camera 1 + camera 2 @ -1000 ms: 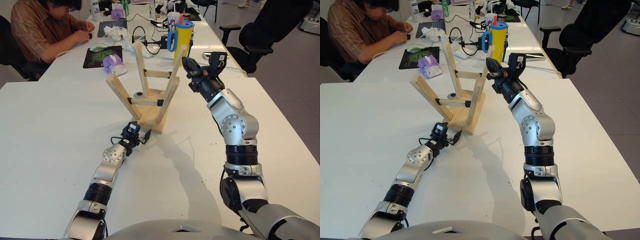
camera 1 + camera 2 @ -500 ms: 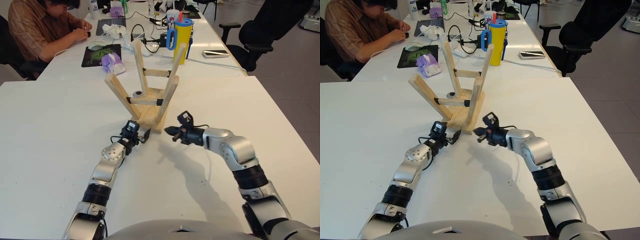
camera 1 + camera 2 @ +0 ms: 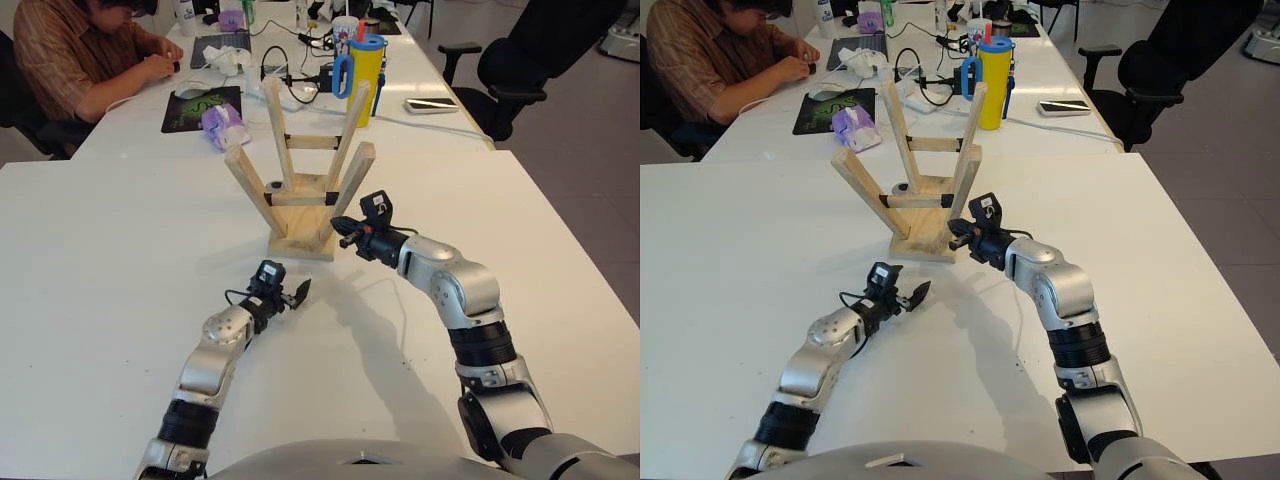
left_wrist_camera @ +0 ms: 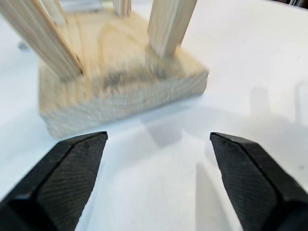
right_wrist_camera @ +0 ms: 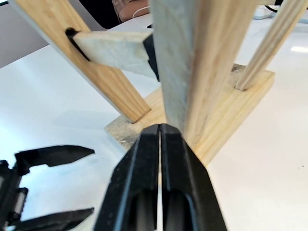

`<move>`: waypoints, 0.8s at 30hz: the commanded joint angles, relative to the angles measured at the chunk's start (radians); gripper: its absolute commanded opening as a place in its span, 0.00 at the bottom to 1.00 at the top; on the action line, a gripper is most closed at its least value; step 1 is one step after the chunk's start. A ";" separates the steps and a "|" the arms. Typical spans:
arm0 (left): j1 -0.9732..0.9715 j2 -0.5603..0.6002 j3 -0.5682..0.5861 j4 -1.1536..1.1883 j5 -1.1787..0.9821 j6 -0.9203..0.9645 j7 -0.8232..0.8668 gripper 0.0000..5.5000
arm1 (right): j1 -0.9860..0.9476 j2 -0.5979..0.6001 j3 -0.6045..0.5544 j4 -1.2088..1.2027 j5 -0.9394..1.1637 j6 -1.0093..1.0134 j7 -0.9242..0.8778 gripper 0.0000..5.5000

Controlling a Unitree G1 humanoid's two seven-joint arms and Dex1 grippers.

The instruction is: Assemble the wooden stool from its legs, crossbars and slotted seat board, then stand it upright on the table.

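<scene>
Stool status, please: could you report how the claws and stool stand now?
Left claw open, short of stool. Right claw shut, tips at near leg's base. Stool upside down, seat board on table. Yellow bottle beyond, apart.

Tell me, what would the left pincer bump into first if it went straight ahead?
Probably the near edge of the seat board, which lies on the table right ahead of the open left pincer. Nothing stands between.

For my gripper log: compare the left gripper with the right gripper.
The left gripper has its fingers spread wide; the right gripper has them pressed together. The left sits apart from the stool; the right's tip is at the base of one leg. Both hold nothing.
</scene>
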 commanded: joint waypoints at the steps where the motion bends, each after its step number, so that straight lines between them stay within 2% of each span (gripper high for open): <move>1: 0.088 -0.004 0.108 -0.125 -0.012 -0.081 0.085 0.72 | 0.087 0.000 -0.040 -0.129 0.056 0.044 0.003 0.01; 4: 0.101 -0.031 0.240 -0.163 -0.026 -0.108 0.201 0.72 | 0.168 0.009 -0.098 -0.203 0.070 0.075 -0.053 0.01; 6: 0.045 -0.034 0.304 -0.153 -0.036 -0.094 0.261 0.72 | 0.203 0.028 -0.145 -0.224 0.018 0.049 -0.155 0.01; 8: -0.043 -0.022 0.337 -0.118 -0.038 -0.066 0.297 0.72 | 0.188 0.008 -0.145 -0.219 -0.084 -0.057 -0.230 0.01; 12: -0.255 0.033 0.348 0.012 -0.023 -0.054 0.305 0.72 | 0.055 0.052 -0.187 -0.152 -0.155 -0.186 -0.337 0.01; 16: -0.354 0.082 0.182 0.151 0.068 -0.063 0.196 0.72 | -0.027 0.103 -0.110 -0.100 -0.174 -0.254 -0.312 0.01; 20: -0.380 0.044 0.080 0.233 0.094 -0.021 0.149 0.72 | -0.060 0.185 0.089 -0.030 -0.161 -0.136 -0.216 0.01; 22: -0.370 0.024 0.070 0.232 0.095 -0.025 0.154 0.72 | -0.028 0.211 0.085 -0.045 -0.151 -0.085 -0.244 0.01; 24: -0.360 0.022 0.098 0.253 0.091 -0.024 0.176 0.72 | -0.011 0.181 0.066 -0.037 -0.168 -0.034 -0.257 0.01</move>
